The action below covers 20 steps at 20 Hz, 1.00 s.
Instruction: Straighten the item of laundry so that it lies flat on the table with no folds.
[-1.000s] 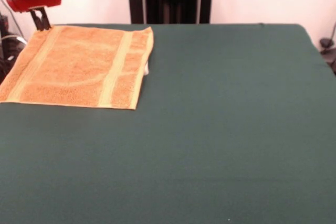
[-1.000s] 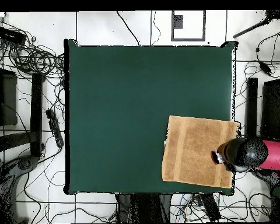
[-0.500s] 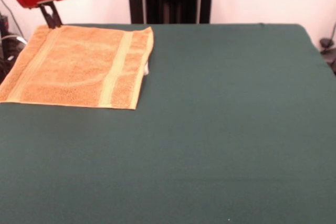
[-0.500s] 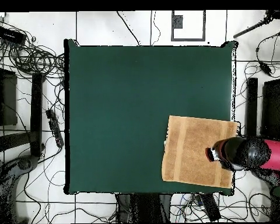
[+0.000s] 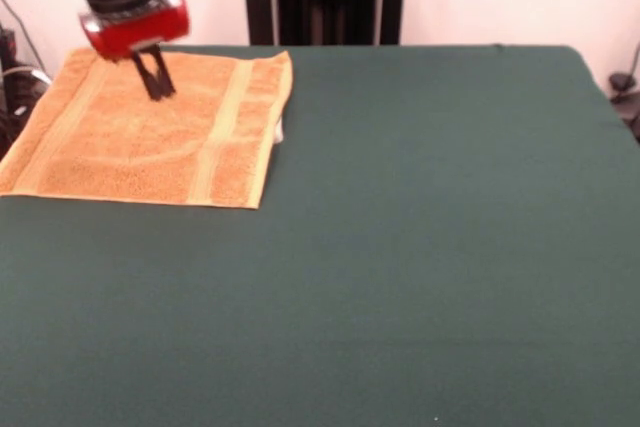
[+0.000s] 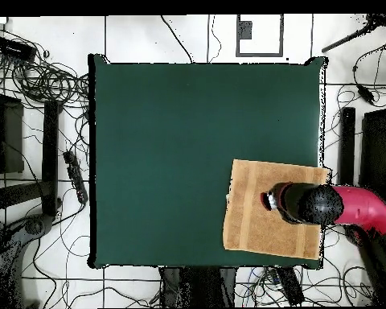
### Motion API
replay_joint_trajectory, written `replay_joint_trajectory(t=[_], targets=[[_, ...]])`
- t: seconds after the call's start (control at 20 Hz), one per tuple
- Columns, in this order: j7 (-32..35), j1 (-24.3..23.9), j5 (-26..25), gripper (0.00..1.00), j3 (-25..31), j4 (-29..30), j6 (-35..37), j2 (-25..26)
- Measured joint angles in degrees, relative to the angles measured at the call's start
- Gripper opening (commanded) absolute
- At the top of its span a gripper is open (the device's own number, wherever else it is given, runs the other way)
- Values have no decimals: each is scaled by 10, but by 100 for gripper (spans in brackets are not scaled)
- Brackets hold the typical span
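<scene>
The table [image 5: 430,247], a large rectangle topped in dark green felt-like material, is seen bearing the towel [image 5: 120,147] at its corner nearest the robot's base. The towel, a small square of orange-tan terry crossed by two paler woven bands [image 5: 222,127], is laid out flat (a small white tag [image 5: 280,131] protrudes at one edge). The gripper [image 5: 156,87], black-fingered beneath a red collar, is positioned over the towel with its slim fingers drawn together and nothing held between them.
</scene>
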Motion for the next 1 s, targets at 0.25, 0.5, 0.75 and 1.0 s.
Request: replay_joint_trajectory(t=[0.25, 0.5, 0.75, 1.0], targets=[[0, 35, -15, 0, 0, -3, -21, 37], [0, 78, -22, 0, -2, -4, -21, 72], [0, 119, -26, 0, -17, -2, -21, 86], [0, 152, -36, 0, -38, 8, -21, 80]])
